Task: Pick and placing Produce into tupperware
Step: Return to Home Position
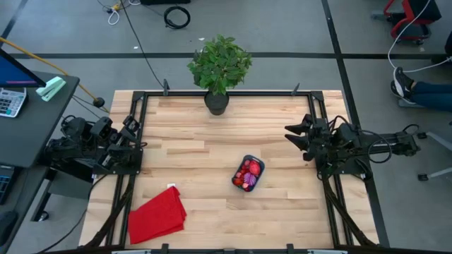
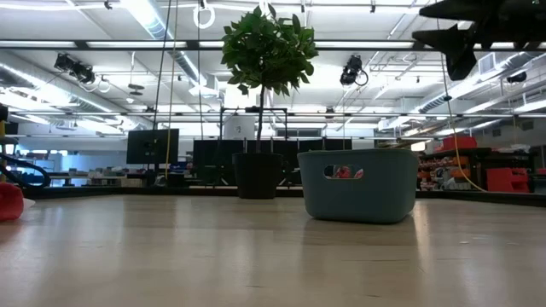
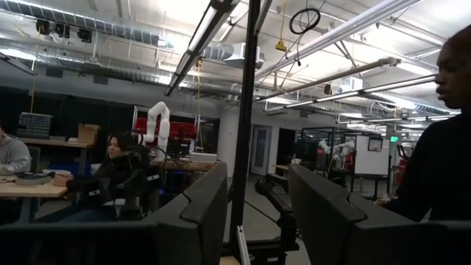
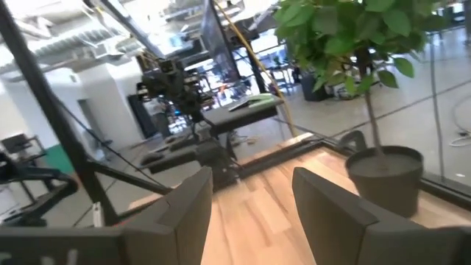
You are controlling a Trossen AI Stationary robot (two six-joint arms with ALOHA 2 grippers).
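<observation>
The teal-blue tupperware (image 1: pixel 248 173) stands on its base right of the table's middle, filled with red and pink produce (image 1: pixel 247 170) and a purple-striped piece (image 1: pixel 250 185). In the low view the tupperware (image 2: pixel 358 184) shows a red piece through its handle slot (image 2: pixel 343 172). My left gripper (image 1: pixel 138 144) rests at the table's left edge, open and empty; its fingers (image 3: pixel 257 213) point into the room. My right gripper (image 1: pixel 289 132) hangs above the right edge, open and empty, seen also in its wrist view (image 4: pixel 250 202) and high in the low view (image 2: pixel 439 26).
A potted plant (image 1: pixel 219 67) stands at the middle of the far edge. A red cloth (image 1: pixel 157 214) lies flat near the near-left corner. Black frame rails (image 1: pixel 138 127) run along the left and right sides. A person (image 3: pixel 441 147) stands beyond the table.
</observation>
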